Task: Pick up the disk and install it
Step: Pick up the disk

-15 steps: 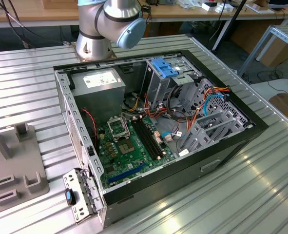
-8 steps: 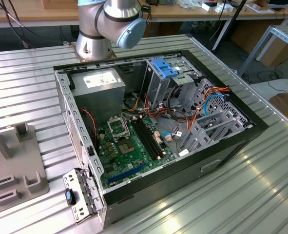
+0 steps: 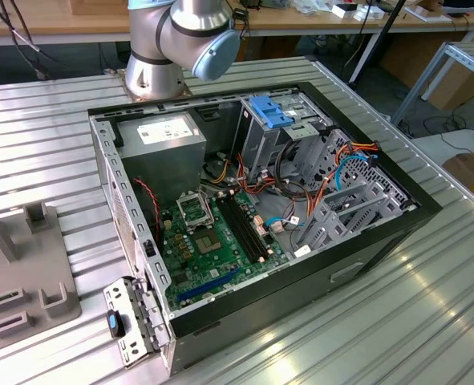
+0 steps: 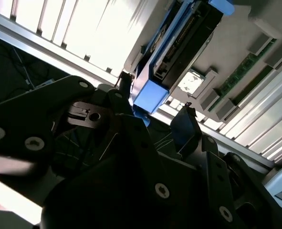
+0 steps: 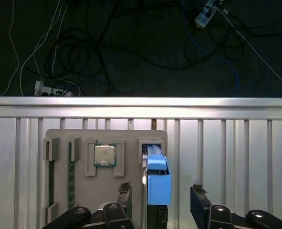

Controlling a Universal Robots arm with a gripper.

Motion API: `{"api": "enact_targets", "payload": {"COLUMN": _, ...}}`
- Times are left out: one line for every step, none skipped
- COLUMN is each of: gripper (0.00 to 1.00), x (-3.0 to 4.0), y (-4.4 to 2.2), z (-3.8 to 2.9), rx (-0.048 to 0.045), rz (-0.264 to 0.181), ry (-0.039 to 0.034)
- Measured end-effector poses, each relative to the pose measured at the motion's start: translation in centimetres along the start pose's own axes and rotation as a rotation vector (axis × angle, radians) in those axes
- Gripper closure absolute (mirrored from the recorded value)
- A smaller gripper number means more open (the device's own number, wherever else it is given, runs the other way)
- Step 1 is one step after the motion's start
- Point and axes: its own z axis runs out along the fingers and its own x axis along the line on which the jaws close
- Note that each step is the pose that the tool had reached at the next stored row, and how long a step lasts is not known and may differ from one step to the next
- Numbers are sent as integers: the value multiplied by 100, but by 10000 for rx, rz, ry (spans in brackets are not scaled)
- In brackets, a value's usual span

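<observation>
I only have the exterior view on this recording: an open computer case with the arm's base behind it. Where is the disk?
Observer: In the first wrist view the disk stands on edge in a slot of the grey holder, outside the case.
Operator: Is it gripped?
Observer: No. The gripper is open, its fingers on either side of the disk, with a gap visible.
Operator: Anything else in that holder?
Observer: A processor chip lies in a square pocket beside the disk.
</observation>
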Motion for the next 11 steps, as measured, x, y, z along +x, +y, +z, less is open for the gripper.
{"api": "enact_targets", "payload": {"gripper": 40, "x": 0, "y": 0, "z": 24, "rx": 1, "rz": 0, "ry": 0}}
{"api": "enact_targets", "payload": {"gripper": 40, "x": 0, "y": 0, "z": 49, "rx": 1, "rz": 0, "ry": 0}}
{"api": "enact_targets", "payload": {"gripper": 40, "x": -1, "y": 0, "z": 66, "rx": 0, "rz": 0, "ry": 0}}
{"api": "enact_targets", "payload": {"gripper": 40, "x": -1, "y": -1, "z": 108, "rx": 0, "rz": 0, "ry": 0}}
{"api": "enact_targets", "payload": {"gripper": 40, "x": -2, "y": -1, "z": 131, "rx": 1, "rz": 0, "ry": 0}}
{"api": "enact_targets", "payload": {"gripper": 40, "x": -2, "y": -1, "z": 150, "rx": 1, "rz": 0, "ry": 0}}
{"api": "enact_targets", "payload": {"gripper": 40, "x": -2, "y": -1, "z": 171, "rx": 0, "rz": 0, "ry": 0}}
{"api": "enact_targets", "payload": {"gripper": 40, "x": -3, "y": -1, "z": 188, "rx": 0, "rz": 0, "ry": 0}}
{"api": "enact_targets", "payload": {"gripper": 40, "x": -3, "y": -1, "z": 204, "rx": 1, "rz": 1, "ry": 0}}
{"api": "enact_targets", "payload": {"gripper": 40, "x": -3, "y": -1, "z": 214, "rx": 1, "rz": 0, "ry": 0}}
{"api": "enact_targets", "payload": {"gripper": 40, "x": -3, "y": 0, "z": 233, "rx": -1, "rz": 0, "ry": 1}}
